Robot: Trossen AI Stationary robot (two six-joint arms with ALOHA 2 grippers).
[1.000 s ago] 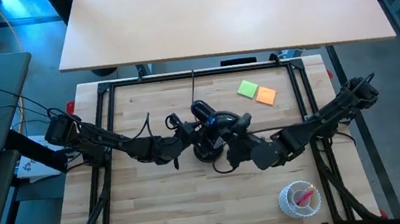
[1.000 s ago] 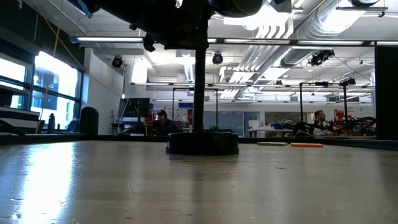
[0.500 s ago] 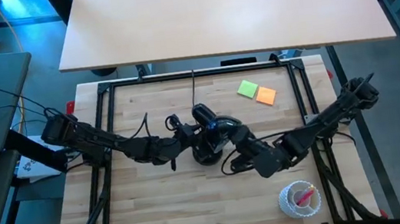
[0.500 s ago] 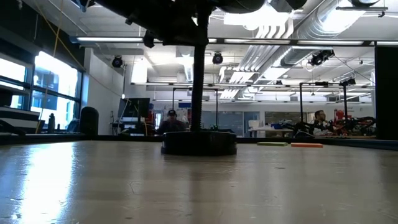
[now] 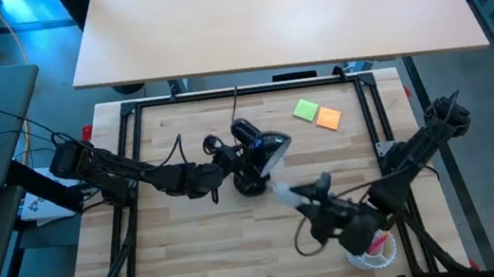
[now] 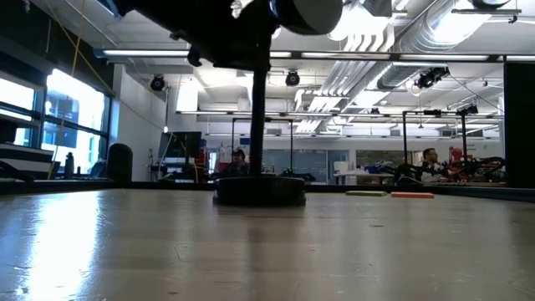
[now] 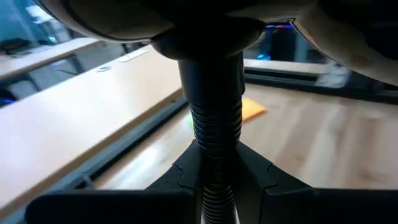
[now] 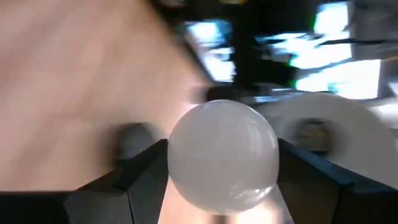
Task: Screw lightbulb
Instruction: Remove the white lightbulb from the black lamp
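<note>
The left gripper (image 5: 227,160) is clenched on the lamp (image 5: 251,157) neck, probably to steady it. The right gripper (image 5: 285,195) holds the lightbulb (image 8: 222,155) between its jaws, near the lamp head, just pulled out of it and moving away.
</note>
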